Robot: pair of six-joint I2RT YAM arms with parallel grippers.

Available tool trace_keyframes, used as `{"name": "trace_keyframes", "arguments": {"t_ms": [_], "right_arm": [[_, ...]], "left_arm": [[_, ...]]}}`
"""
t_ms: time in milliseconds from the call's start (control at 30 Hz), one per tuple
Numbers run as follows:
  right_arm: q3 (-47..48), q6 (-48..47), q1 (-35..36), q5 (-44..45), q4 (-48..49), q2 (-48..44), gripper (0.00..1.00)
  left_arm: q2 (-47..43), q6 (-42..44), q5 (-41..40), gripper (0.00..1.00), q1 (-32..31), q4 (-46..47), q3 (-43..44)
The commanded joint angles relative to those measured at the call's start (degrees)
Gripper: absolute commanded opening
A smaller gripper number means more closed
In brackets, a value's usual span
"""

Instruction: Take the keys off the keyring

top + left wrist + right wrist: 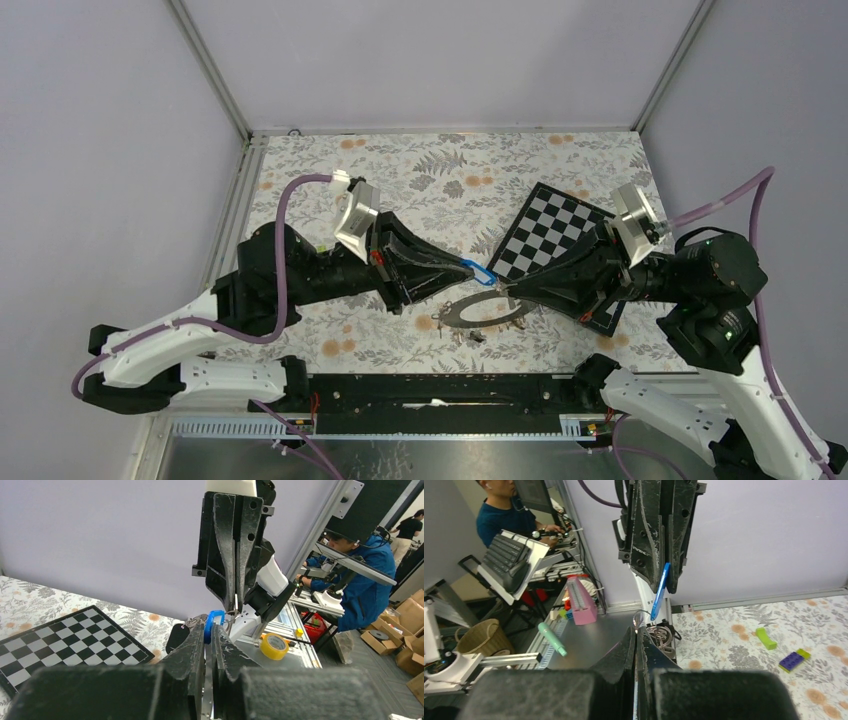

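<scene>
Top external only: whole keyring point(458, 313)

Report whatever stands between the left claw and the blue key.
Nothing visible does: the left claw is already shut on the blue key. The right claw pinches the keyring just beside it.

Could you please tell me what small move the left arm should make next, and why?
Probably ease the left gripper gently away from the right gripper, drawing the blue key off the keyring. Both grippers look shut, the left on the blue key and the right seemingly on the keyring's edge, with their tips almost meeting.
</scene>
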Motion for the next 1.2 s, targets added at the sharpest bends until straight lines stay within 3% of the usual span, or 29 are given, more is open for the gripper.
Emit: {"name": "trace_keyframes", "arguments": {"t_ms": [0,367,1033,1100,1167], "right_arm": [[3.6,4.6,0.0,-8.9,9.0,-0.6,0.0],[3.6,5.7,0.1,-12.5,9.1,0.0,0.0],[3.1,0.8,0.1,-8.9,1.5,-2.3,0.0],[3.6,1.4,0.1,-9.1,1.5,-1.9,0.0],[4.3,2.0,0.0,-9.6,1.2,-1.5,0.0]], "left_arm": [[-1.7,2.9,0.3,0.08,1.3,2.2,-0.1],[-2.5,3.0,4.3,0.09,1.3,2.8,-0.9],[-3.8,3.3,5.8,0.03,1.3,5.0,-2.2],[-3.7,3.3,5.8,0.04,1.3,5.0,-2.3],[-3.6,3.3,5.6,0.12,1.3,5.4,-2.6]]}}
